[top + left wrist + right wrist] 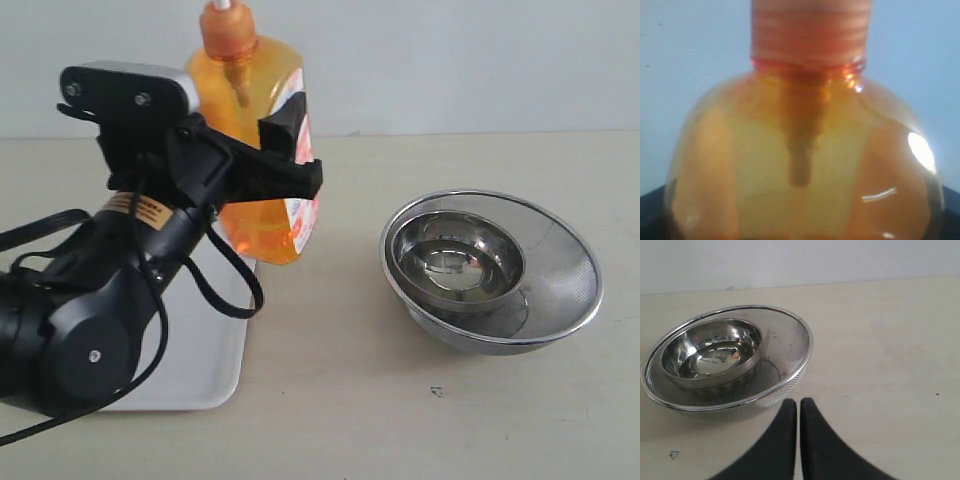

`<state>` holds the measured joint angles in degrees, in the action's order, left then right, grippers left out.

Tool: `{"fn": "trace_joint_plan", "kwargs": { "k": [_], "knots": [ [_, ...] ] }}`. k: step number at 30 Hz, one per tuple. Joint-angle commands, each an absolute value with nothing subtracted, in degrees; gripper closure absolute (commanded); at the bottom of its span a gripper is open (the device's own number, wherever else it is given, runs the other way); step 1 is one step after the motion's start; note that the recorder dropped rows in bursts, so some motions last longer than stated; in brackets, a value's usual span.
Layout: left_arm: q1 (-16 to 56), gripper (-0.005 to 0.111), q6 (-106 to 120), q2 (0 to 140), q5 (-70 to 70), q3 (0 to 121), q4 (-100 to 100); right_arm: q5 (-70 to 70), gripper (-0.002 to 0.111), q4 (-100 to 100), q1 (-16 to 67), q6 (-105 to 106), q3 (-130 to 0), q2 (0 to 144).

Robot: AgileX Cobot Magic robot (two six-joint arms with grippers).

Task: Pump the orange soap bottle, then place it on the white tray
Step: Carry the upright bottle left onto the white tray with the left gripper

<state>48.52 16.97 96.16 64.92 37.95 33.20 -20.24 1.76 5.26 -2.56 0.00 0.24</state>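
exterior view: the black left arm reaches in from the lower left. the left gripper (pixel 297 152) is clamped on the orange soap bottle (pixel 250 215), one finger on each side of its body at label height. the bottle is held upright with its orange pump head (pixel 228 35) at the top edge of the frame. its base is well up in the air, only overlapping the far right corner of the white tray (pixel 205 360) in this view. to the right, well apart from the tray, a mesh bowl (pixel 592 268) sits on the pale table (pixel 400 420) with a smaller steel bowl (pixel 458 262) nested inside it.

left wrist view: the orange soap bottle (pixel 740 170) fills the frame, very close and blurred. its ribbed orange collar is seen, and a dip tube runs down through the liquid. only dark slivers show at the two corners beside the bottle, too small to tell what they are.

right wrist view: the right gripper (pixel 799 404) has its two black fingers pressed together, with only a thin slit between them, and it grasps nothing. it hangs over bare table, its tips near the rim of the mesh bowl (pixel 807 342). the steel bowl (pixel 715 355) lies tilted inside.
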Motion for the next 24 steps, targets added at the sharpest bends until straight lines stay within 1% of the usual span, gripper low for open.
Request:
{"fn": "trace_joint_plan", "kwargs": {
  "k": [1,5,7,12,19,24],
  "knots": [
    [48.1,0.102,20.8,90.8,70.0,35.0,39.7,-19.9,0.109,1.6,5.1,-2.6,0.0,0.0],
    [46.3,0.102,22.7,88.7,70.0,32.0,40.4,-19.9,0.109,1.6,5.1,-2.6,0.0,0.0],
    [45.1,0.102,21.5,88.5,70.0,31.0,43.1,-19.9,0.109,1.6,5.1,-2.6,0.0,0.0],
    [42.3,0.102,17.5,88.5,70.0,28.4,42.2,-19.9,0.109,1.6,5.1,-2.6,0.0,0.0],
    [41.6,0.102,17.5,88.6,70.0,27.6,42.7,-19.9,0.109,1.6,5.1,-2.6,0.0,0.0],
    [41.6,0.102,17.4,91.2,70.0,27.6,42.8,-19.9,0.109,1.6,5.1,-2.6,0.0,0.0]
  ]
}}
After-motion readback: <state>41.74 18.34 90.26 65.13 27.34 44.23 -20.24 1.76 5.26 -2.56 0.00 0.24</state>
